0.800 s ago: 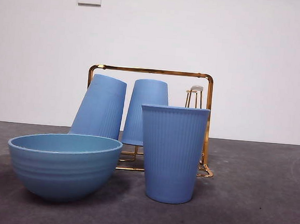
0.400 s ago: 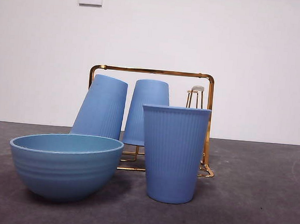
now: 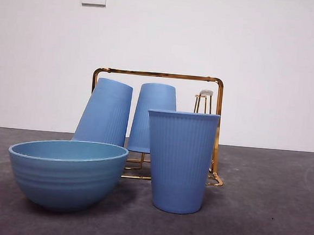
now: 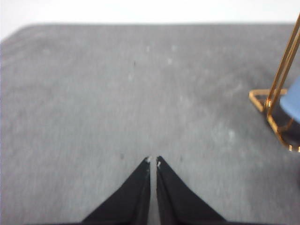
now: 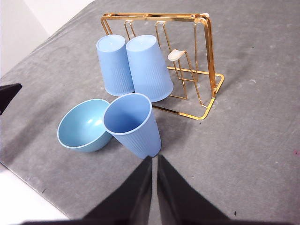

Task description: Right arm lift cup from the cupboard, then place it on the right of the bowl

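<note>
On the grey desk [image 3: 269, 213], the gold wire cupboard [image 3: 160, 74] holds two upturned cups. The wide light-blue bowl [image 3: 65, 173] has the tall ribbed blue cup [image 3: 180, 163] standing just right. Both the right gripper [image 5: 154, 158] and left gripper [image 4: 153, 160] are closed, empty. Any careless swing could topple the cup.

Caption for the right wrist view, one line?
Cup upright beside bowl; two cups inverted on rack; right gripper shut, clear of all.
</note>
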`<control>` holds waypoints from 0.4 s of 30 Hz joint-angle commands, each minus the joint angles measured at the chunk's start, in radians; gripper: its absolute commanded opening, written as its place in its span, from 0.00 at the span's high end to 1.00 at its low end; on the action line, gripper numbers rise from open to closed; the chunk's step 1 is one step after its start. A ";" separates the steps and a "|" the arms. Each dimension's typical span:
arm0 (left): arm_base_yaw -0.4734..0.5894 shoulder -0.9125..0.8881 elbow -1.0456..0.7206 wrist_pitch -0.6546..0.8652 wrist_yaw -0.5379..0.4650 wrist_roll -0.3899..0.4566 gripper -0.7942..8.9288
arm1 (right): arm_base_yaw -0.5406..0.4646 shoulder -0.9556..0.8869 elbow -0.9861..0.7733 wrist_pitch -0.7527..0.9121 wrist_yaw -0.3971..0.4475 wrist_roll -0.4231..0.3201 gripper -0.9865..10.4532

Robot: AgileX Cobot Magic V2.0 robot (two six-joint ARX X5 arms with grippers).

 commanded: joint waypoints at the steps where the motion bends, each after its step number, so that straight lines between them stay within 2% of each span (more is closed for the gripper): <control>1: 0.001 -0.003 -0.032 0.048 0.001 0.002 0.90 | 0.004 0.002 0.012 0.010 0.002 -0.008 0.90; 12: 0.001 -0.003 -0.060 0.110 0.001 0.002 0.90 | 0.004 0.002 0.012 0.010 0.003 -0.008 0.90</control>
